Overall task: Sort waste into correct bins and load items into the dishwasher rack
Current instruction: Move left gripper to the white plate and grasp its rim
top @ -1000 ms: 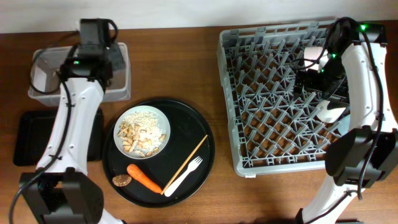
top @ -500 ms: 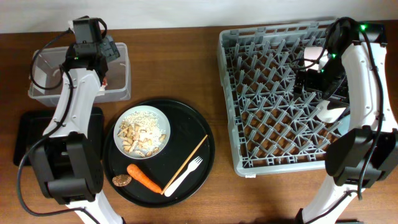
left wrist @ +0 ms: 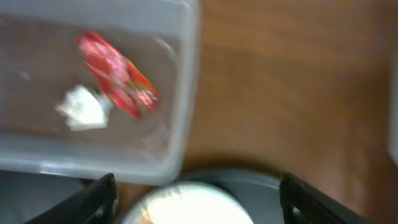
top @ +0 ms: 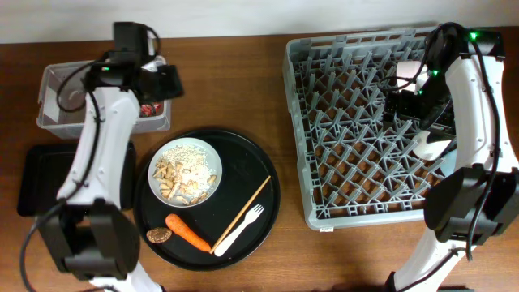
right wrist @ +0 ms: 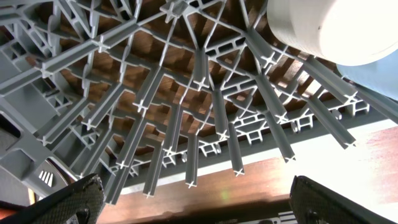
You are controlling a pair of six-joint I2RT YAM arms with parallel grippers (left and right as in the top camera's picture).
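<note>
My left gripper [top: 162, 83] hangs open and empty over the right edge of the clear tub [top: 49, 122]. In the left wrist view the red wrapper [left wrist: 118, 76] and a white paper bit [left wrist: 84, 107] lie inside the tub [left wrist: 181, 112]; the bowl's rim [left wrist: 186, 208] shows between the fingers [left wrist: 99, 199]. The bowl [top: 186, 172] holds beige scraps. A carrot [top: 188, 232], brown disc [top: 157, 235], white fork [top: 239, 229] and wooden stick [top: 243, 212] lie beside it. My right gripper [top: 395, 107] is open over the dishwasher rack [top: 324, 207], near a white cup [right wrist: 336, 28] and a light blue cup [right wrist: 382, 87].
The round black tray [top: 259, 162] carries the bowl and loose pieces at centre left. A shallow black rectangular tray [top: 36, 178] sits left of it, below the tub. The rack's upright pegs [right wrist: 193, 112] stand close under the right gripper. Bare wood lies between round tray and rack.
The left gripper has opened and swung from above the tub to its right edge, leaving the red wrapper lying in the tub. The right arm has not moved.
</note>
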